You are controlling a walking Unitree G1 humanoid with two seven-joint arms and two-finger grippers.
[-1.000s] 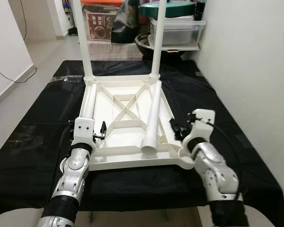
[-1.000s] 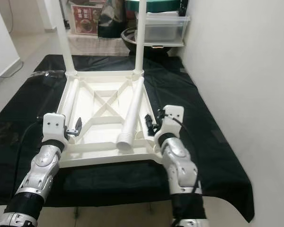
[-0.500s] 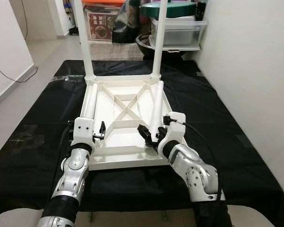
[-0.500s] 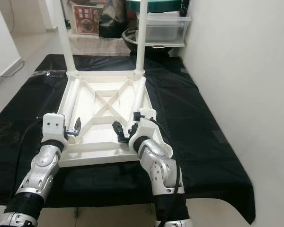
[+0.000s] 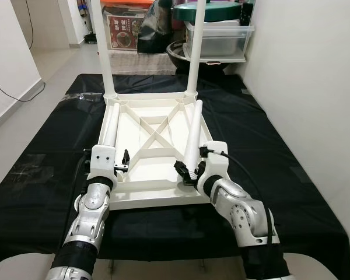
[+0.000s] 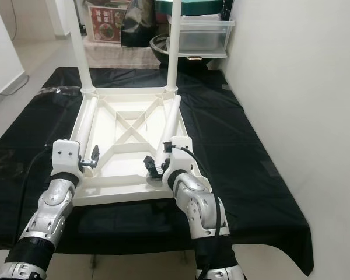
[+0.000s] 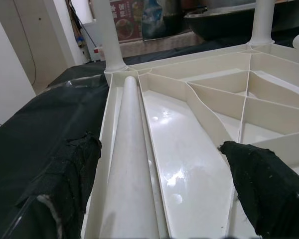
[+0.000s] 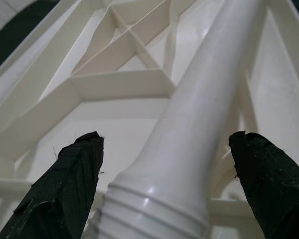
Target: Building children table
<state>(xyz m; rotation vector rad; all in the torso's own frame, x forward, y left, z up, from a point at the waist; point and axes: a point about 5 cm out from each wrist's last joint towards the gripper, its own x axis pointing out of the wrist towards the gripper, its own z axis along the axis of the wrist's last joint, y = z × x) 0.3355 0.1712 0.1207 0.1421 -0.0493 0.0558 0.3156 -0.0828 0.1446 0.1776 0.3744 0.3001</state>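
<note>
Right hand now straddling smooth ribbed-end white leg, fingers apart

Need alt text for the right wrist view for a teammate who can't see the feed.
The right gripper is open, its two black fingers straddling the threaded end of a loose white table leg. The leg lies inside the ribbed underside of the upturned white tabletop.

Silver arms, black fabric-wrapped fingers
</note>
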